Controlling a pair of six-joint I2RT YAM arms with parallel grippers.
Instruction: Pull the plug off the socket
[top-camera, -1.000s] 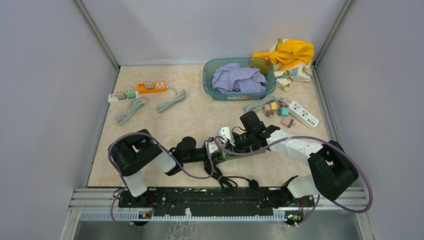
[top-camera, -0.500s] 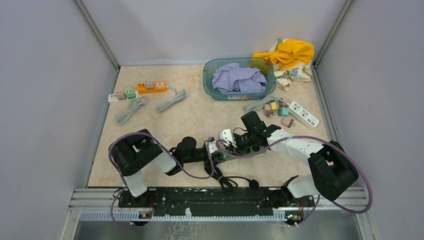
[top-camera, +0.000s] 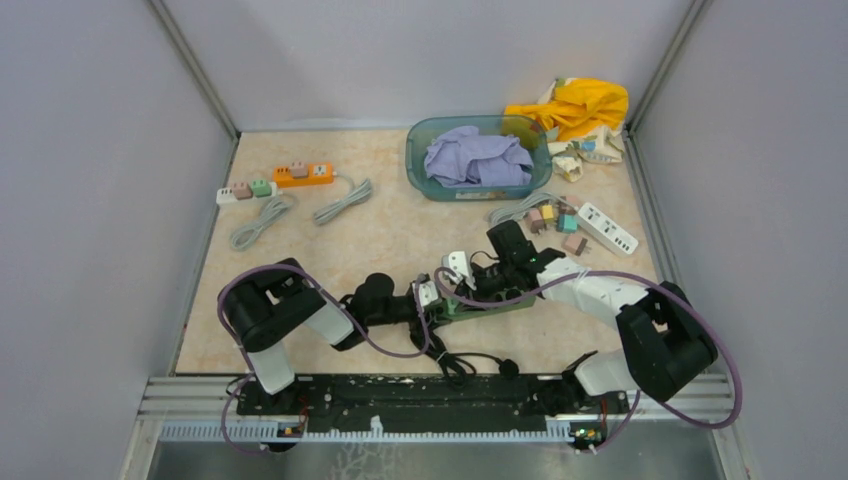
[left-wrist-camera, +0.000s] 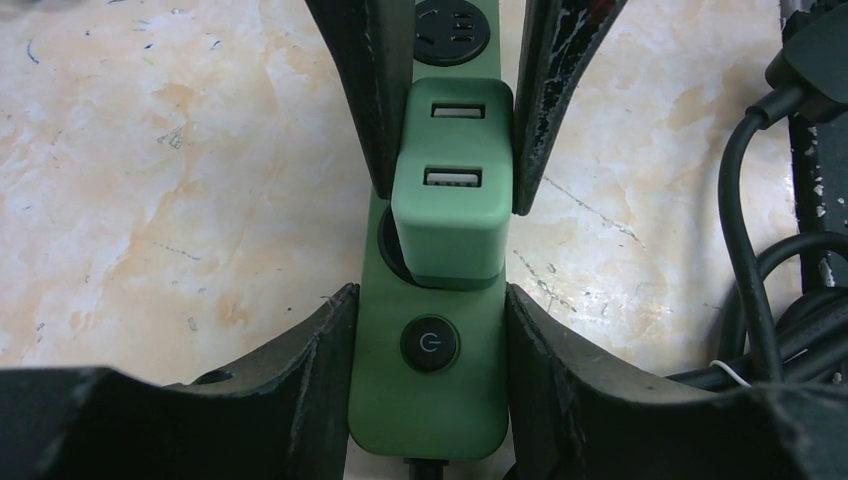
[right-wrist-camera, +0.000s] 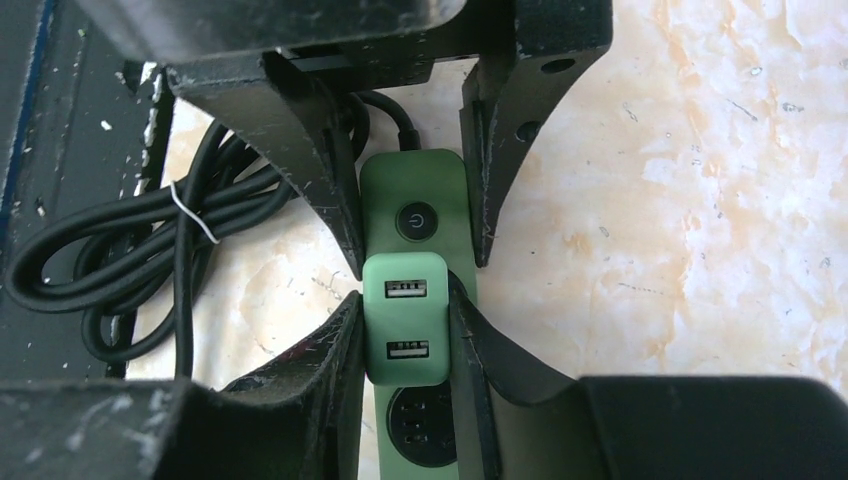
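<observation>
The socket is a green power strip (left-wrist-camera: 430, 400) with a black power button, lying flat on the marble table. My left gripper (left-wrist-camera: 428, 295) is shut on its button end, one finger on each long side. A pale green plug (right-wrist-camera: 405, 320) with two USB ports sits in the strip next to the button. My right gripper (right-wrist-camera: 405, 300) is shut on the plug's two sides. In the left wrist view the plug (left-wrist-camera: 450, 190) stands slightly raised, with a dark socket recess showing under its near edge. From above, both grippers (top-camera: 428, 298) (top-camera: 455, 272) meet over the strip (top-camera: 490, 301).
A coiled black cable (right-wrist-camera: 100, 260) lies beside the strip towards the arm bases. A blue basin (top-camera: 415, 150) with purple cloth, a yellow cloth (top-camera: 575, 105) and a white strip (top-camera: 605, 228) with loose plugs lie at the far right. Orange (top-camera: 305, 174) and white strips lie far left.
My right wrist has shifted slightly towards the far right, and more of the green strip shows beneath it. The left arm has stayed in place.
</observation>
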